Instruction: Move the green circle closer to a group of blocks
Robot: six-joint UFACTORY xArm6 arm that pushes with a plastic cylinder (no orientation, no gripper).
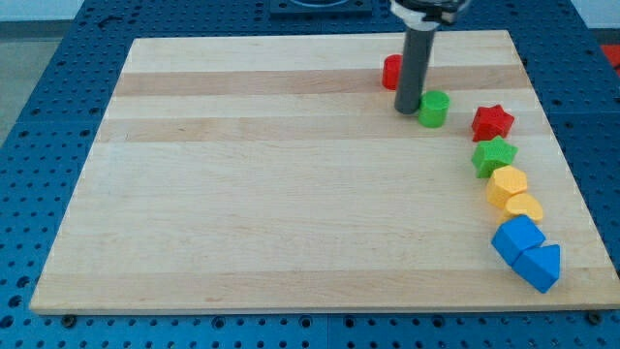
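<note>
The green circle is a short green cylinder on the wooden board near the view's upper right. My tip touches or nearly touches its left side. A red block sits just behind the rod, partly hidden, so its shape is unclear. To the right of the green circle a group of blocks runs downward: a red star, a green star, a yellow hexagon, a yellow heart-like block, a blue block and a blue triangle-like block.
The board lies on a blue perforated table. The board's right edge runs close to the column of blocks.
</note>
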